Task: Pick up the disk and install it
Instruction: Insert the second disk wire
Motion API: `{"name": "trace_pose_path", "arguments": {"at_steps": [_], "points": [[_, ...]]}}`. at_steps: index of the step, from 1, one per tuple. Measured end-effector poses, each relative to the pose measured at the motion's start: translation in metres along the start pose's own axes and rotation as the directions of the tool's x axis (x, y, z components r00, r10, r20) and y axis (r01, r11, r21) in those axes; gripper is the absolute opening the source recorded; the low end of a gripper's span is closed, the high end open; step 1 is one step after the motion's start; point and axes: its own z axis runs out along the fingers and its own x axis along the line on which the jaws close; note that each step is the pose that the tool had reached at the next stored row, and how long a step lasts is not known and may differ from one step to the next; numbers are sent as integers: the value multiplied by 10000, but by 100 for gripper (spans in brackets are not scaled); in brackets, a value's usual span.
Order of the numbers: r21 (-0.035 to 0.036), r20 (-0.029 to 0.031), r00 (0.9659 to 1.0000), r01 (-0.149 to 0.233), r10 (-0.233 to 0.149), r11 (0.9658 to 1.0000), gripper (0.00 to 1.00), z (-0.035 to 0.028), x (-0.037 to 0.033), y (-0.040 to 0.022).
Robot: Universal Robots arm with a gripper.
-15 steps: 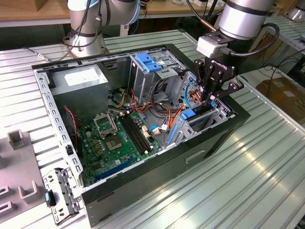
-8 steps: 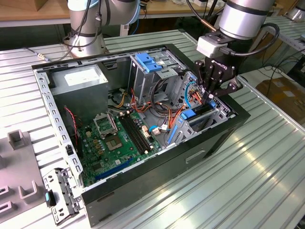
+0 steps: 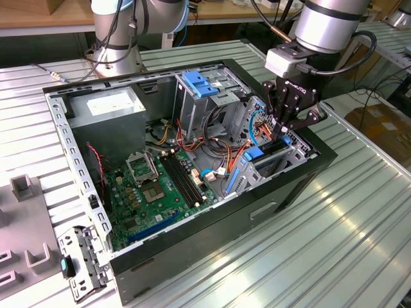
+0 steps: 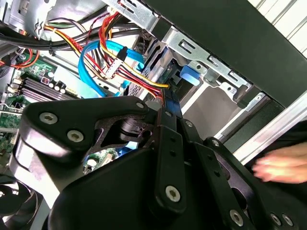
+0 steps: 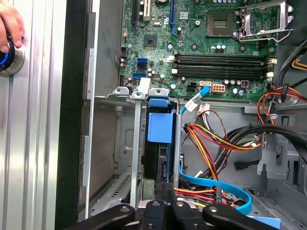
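We find the gripper [image 3: 284, 130] lowered into the open computer case [image 3: 302, 183], at the drive bay [image 3: 292, 154] near the case's front corner on the exterior view's right. The disk [image 5: 160, 143] stands on edge in that bay, its blue carrier rail [image 5: 159, 125] facing up between the metal bay walls — seated most of the way down, as far as we can judge. In both wrist views the fingers [image 5: 165, 201] are pressed together at the disk's edge, though whether they grasp it we cannot tell. A person's hand [image 5: 10, 24] rests on a button [image 5: 10, 60] beside the case — on the ribbed table [image 3: 359, 218].
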Motion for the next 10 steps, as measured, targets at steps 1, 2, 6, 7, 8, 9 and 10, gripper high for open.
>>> {"name": "trace_pose_path", "arguments": {"at_steps": [1,2,6,7,8,9,10], "points": [[0,0,10000,0,0,10000,11,0,0,0],[0,0,10000,0,0,10000,11,0,0,1],[0,0,10000,-1,1,10000,11,1,-1,26],[-1,0,10000,0,0,10000,11,1,-2,39],[-1,0,10000,0,0,10000,11,1,-3,52],[-1,-1,10000,0,0,10000,11,1,-3,60],[0,0,10000,2,-2,10000,11,1,-3,62]]}}
